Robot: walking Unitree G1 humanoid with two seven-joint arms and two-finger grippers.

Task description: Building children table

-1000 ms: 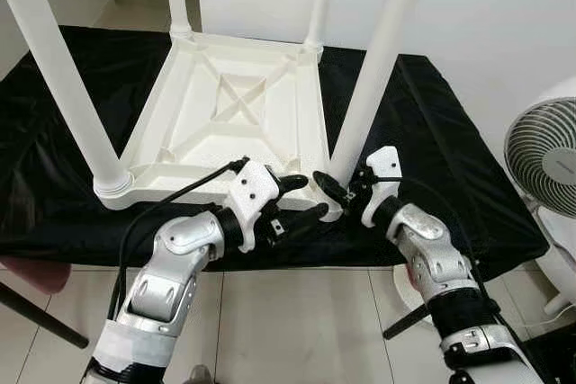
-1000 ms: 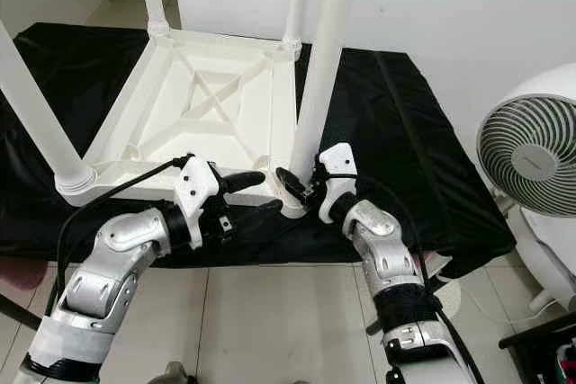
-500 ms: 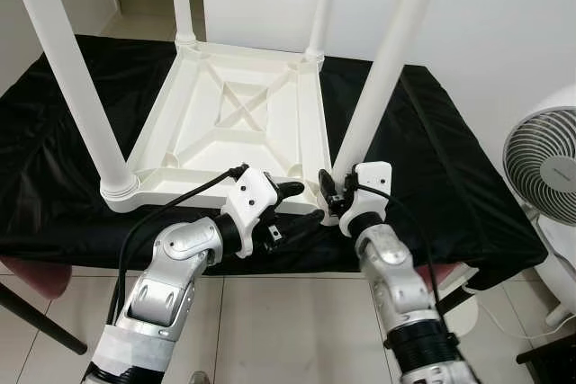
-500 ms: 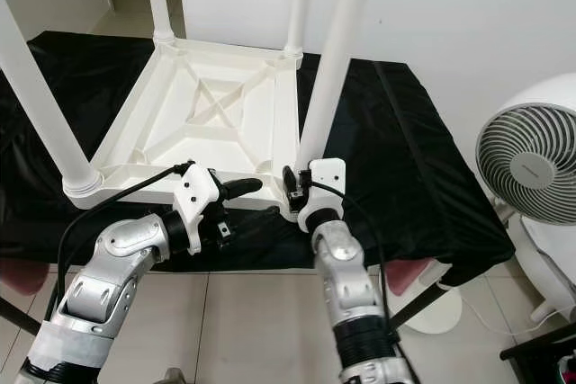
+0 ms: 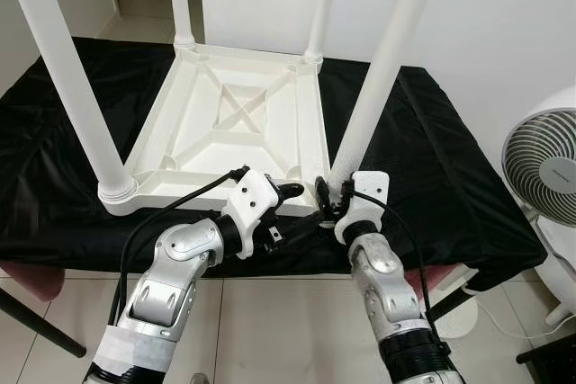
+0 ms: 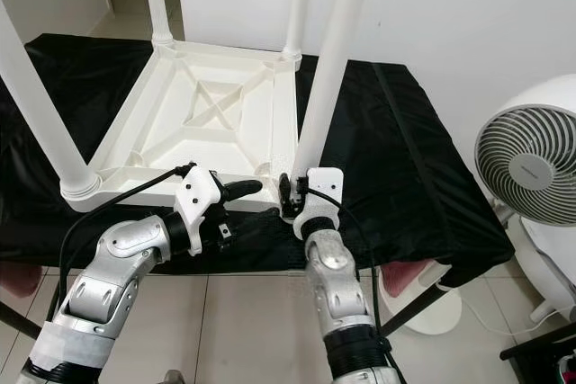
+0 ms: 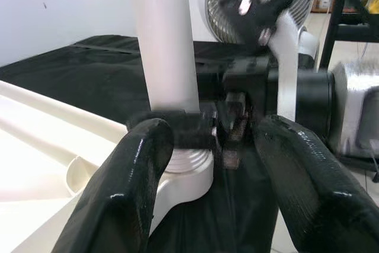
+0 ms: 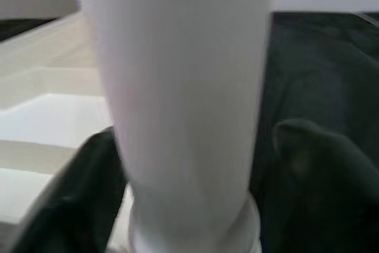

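A black cloth (image 5: pixel 54 159) covers the bench; pale tiles (image 5: pixel 270 330) lie below it at 6 o'clock. On the cloth a white table (image 5: pixel 229 128) sits upside down, four legs up, before a white wall (image 5: pixel 486 15). The left gripper (image 5: pixel 292 206) hovers at the table's near rim, fingers (image 7: pixel 133 182) spread and holding nothing. Just at its 3 o'clock, the right gripper (image 5: pixel 328 200) has a finger on each side of the near-right leg (image 5: pixel 382 65) at its base; whether they press it I cannot tell. At 3 o'clock stands a fan (image 5: pixel 544 164).
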